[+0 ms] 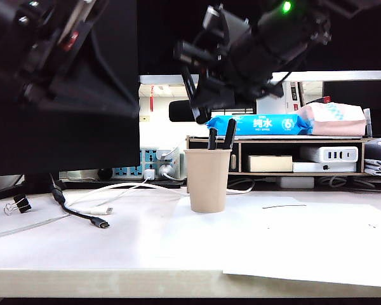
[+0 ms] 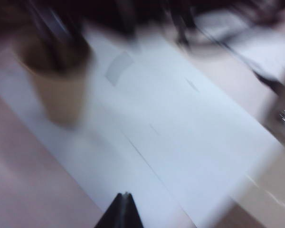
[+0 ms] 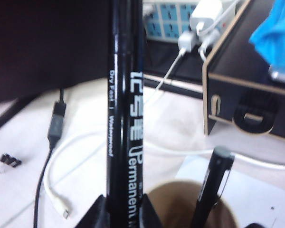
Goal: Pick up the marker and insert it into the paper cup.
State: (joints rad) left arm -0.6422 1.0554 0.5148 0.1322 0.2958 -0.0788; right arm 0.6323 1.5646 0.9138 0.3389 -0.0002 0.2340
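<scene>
- Step in hand, as I judge it: carrying the marker [image 3: 126, 118] to the paper cup [image 1: 207, 180] and lowering it in; the marker is not yet inside.
- Left pincer [image 2: 123, 211]: only the dark tip shows in the blurred left wrist view, and the two halves look pressed together with nothing between them; I read it as closed and empty. It hangs over the white paper sheet [image 2: 180, 142] on the worktop [image 1: 101, 254], with the cup off to one side and well apart from it; it should stay clear of the cup mouth.
- Right pincer [image 3: 125, 209]: its jaws sit part-way open, clamped on the marker's barrel; the white lettering runs up the barrel away from the pincer. In the exterior view the right pincer [image 1: 200, 105] hangs above the cup, slightly to its left, with the marker held roughly upright.
- The cup's brown mouth [image 3: 192, 206] lies just beside and below the right pincer; a second pen [image 3: 213, 185] already leans in it, and the exterior view shows two pens [image 1: 220, 136] poking out.
- To do it well: keep the marker upright, centre it over the free part of the mouth, away from the leaning pens, and lower slowly; a nudge at the rim could topple the light cup; release only once the tip is well inside.
</scene>
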